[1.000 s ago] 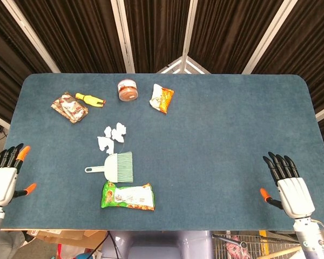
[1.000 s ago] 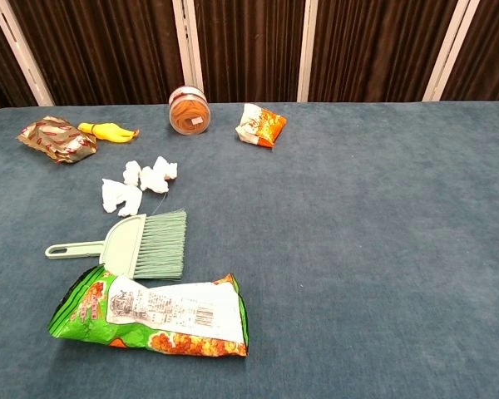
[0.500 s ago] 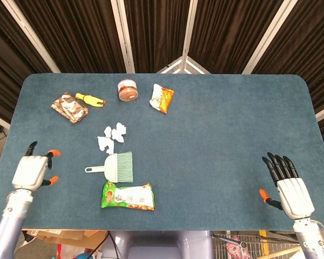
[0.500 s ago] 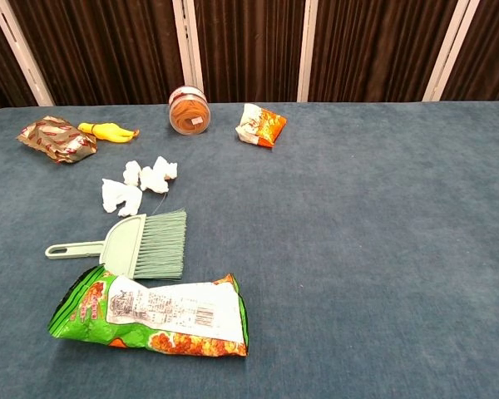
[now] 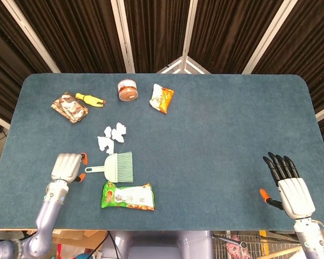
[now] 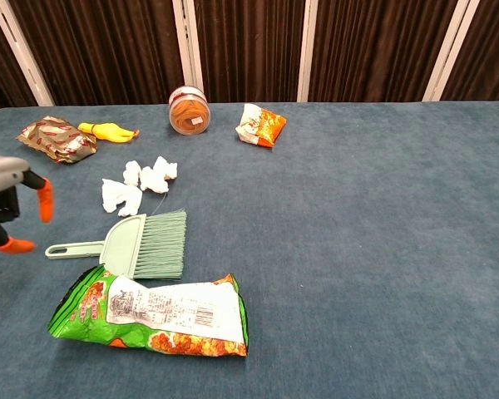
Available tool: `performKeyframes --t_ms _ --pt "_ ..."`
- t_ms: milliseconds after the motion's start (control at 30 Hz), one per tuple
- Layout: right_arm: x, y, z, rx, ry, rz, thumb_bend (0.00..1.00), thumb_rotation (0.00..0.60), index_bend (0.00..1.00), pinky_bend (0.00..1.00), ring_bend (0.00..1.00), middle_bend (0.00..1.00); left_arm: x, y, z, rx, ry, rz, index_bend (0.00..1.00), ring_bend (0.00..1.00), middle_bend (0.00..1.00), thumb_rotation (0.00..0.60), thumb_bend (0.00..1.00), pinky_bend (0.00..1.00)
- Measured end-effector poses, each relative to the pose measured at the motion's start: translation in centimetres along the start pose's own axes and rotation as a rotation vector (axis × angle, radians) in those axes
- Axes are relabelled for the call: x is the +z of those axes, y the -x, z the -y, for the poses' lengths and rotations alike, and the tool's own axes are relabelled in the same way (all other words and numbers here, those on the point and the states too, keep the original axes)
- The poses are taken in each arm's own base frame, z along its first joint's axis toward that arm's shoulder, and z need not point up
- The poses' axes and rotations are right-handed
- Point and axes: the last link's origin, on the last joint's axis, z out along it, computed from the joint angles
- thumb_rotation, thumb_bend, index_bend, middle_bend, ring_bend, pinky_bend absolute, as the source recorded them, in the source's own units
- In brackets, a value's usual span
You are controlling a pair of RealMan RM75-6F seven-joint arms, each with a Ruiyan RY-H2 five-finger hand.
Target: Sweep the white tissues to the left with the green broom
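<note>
Head view: green broom (image 5: 116,167) lies left-right, handle pointing left, bristles right.

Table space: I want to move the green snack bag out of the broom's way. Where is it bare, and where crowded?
Bare: the wide stretch between the orange snack bag and the right hand. Crowded: the left side, where tissues, broom, green snack bag and left hand cluster.
</note>
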Motion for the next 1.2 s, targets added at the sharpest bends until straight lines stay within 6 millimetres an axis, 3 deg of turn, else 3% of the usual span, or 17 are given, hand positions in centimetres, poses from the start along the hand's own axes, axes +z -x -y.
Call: performKeyframes --t_ms 333,1200 --pt "0.0 0.0 0.0 0.007 -0.002 0.003 0.30 0.600 0.00 0.00 0.00 0.00 1.7 1.0 -1.7 0.013 -0.027 0.026 0.43 1.00 1.00 0.600 0.35 0.96" --pt "0.0 0.1 0.1 0.008 0.000 0.014 0.30 0.600 0.00 0.00 0.00 0.00 2.7 2.4 -3.6 -0.046 -0.020 0.063 0.43 1.00 1.00 0.600 0.39 0.96"
